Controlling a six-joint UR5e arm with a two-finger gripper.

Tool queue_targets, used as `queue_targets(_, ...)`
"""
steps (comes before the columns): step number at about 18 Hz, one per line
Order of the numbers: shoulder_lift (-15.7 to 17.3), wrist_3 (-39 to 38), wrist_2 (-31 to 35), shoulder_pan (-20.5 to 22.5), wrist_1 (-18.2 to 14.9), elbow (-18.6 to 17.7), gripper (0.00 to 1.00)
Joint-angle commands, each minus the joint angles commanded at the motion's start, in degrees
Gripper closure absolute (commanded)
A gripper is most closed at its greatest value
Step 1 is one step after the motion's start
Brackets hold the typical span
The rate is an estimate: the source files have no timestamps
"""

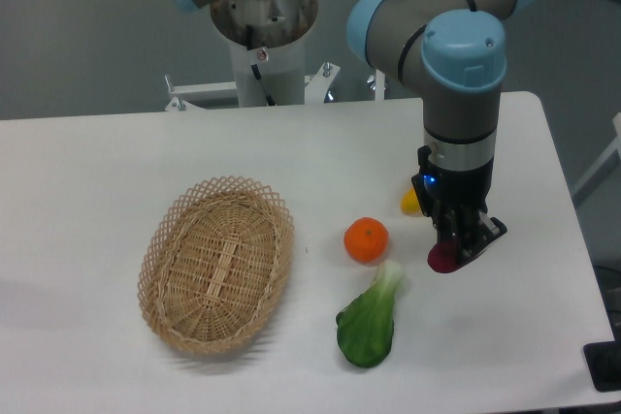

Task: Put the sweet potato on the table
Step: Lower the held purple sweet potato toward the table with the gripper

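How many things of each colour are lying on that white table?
Orange: 1, the orange
Green: 1, the bok choy
Yellow: 1, a small yellow item, half hidden
Reddish-purple: 0, the sweet potato is held in the air by the gripper
Tan: 1, the wicker basket
Total: 4

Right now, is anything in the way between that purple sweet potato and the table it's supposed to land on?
Nothing visible. The gripper holds the sweet potato well above the white table, with bare tabletop around it. The orange and the bok choy lie off to its side.
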Motion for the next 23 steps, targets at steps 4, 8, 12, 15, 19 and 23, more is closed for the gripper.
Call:
queue_targets(4,0.0,-0.2,0.3,-0.1,0.0,-0.3,0.64)
queue_targets(8,-0.2,-1.3,0.3,-0.3,0.0,-0.4,0.64)
queue_targets(12,-1.0,-3.2,0.4,-0.8,0.2,-0.4,0.64)
queue_targets(15,-1.9,-6.5,0.4,-1.8,1.7,-0.5,0.64)
queue_targets(19,-4.8,-14.3,0.6,-4.1,6.9,-0.9,0.64)
queue_targets(23,-7.6,-16.4,2.7,-4.5,12.5,-3.2,0.64)
